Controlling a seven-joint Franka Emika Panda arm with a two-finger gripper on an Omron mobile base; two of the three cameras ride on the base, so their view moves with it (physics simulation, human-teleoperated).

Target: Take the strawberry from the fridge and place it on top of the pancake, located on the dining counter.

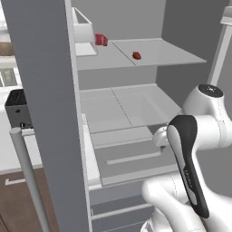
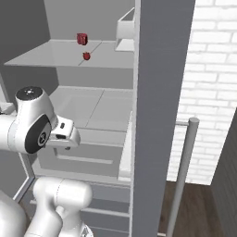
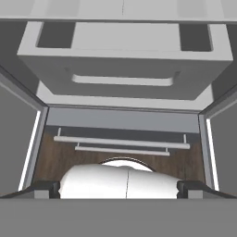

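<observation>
Both fingertips of your gripper stand spread wide, holding nothing. You see it facing the fridge drawers.

A blocky bright-red lump sits far back on a pale grey shelf, beside a white open bin; a dark grey boxy appliance stands on a white wall counter; white brick wall rises above dark brown wood flooring.
</observation>
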